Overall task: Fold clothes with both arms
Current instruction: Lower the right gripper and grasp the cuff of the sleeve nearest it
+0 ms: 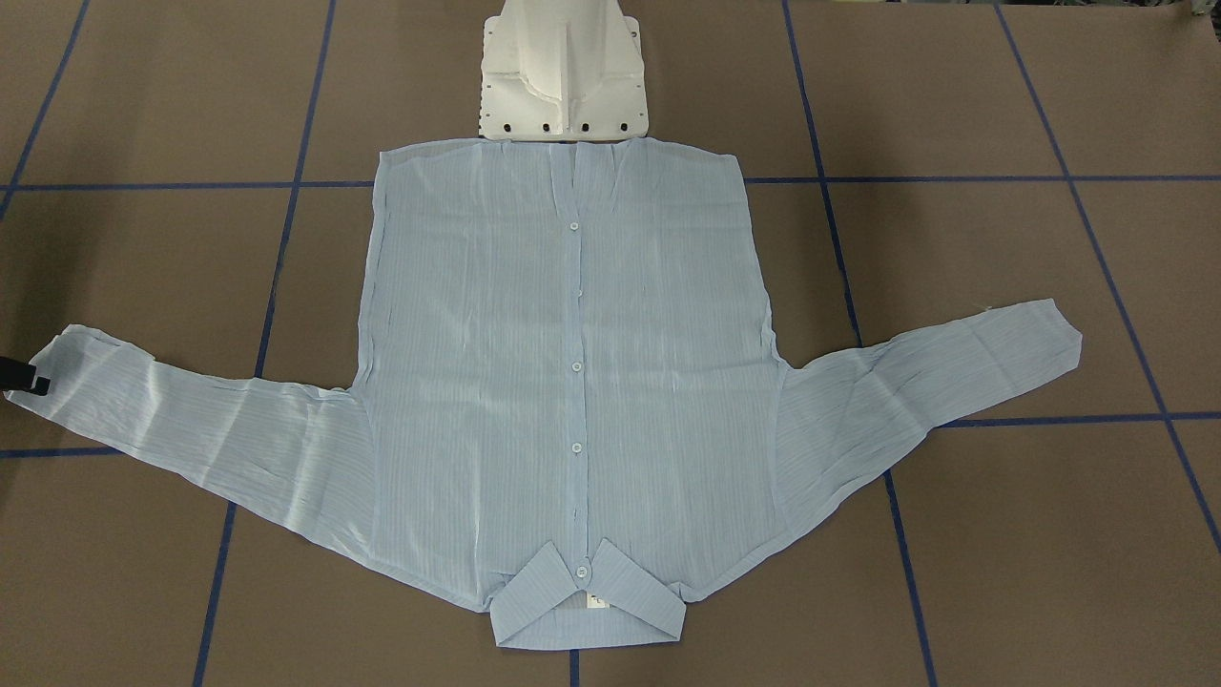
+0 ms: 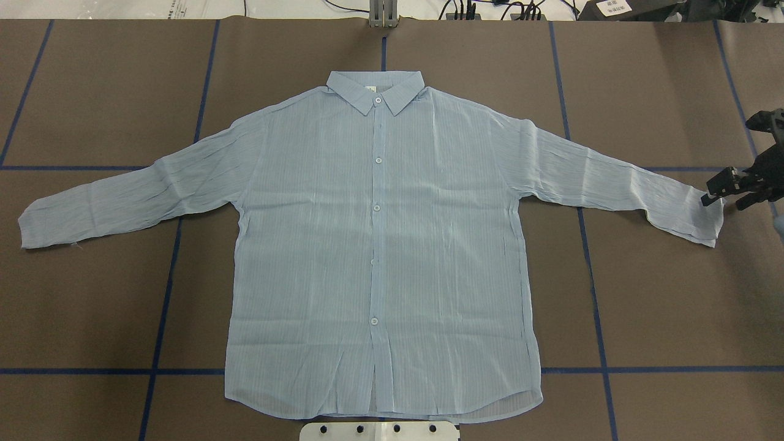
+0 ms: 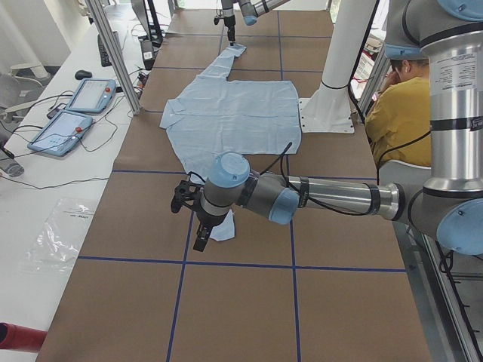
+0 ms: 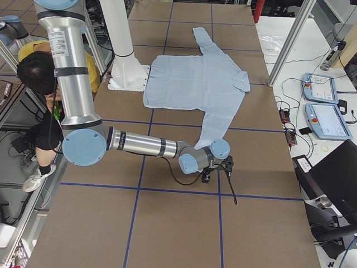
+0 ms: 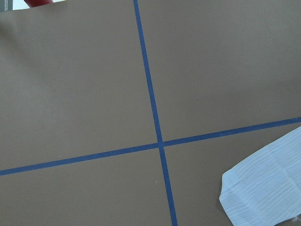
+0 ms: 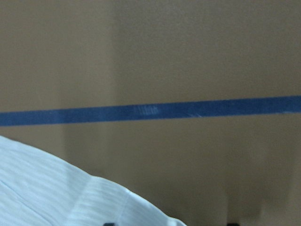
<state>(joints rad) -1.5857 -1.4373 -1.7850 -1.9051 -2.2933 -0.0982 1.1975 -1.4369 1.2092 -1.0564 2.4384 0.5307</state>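
The light-blue striped shirt (image 2: 380, 245) lies flat and buttoned on the brown table, collar (image 2: 375, 89) away from the robot and both sleeves spread out. My right gripper (image 2: 732, 193) is at the edge of the right sleeve's cuff (image 2: 692, 208), low over the table, its black fingers apart and open. The front-facing view shows only its tip (image 1: 27, 377) at that cuff. The right wrist view shows the cuff (image 6: 47, 193) at lower left. My left gripper (image 3: 201, 237) shows only in the exterior left view, beside the left cuff (image 3: 224, 230); it is open. The left wrist view shows that cuff (image 5: 263, 188) at lower right.
The white pedestal base (image 1: 563, 72) stands at the shirt's hem. Blue tape lines (image 2: 588, 257) grid the brown table cover. A person in a yellow top (image 3: 400, 113) sits behind the robot. Teach pendants (image 3: 75, 113) and cables lie on the white side bench.
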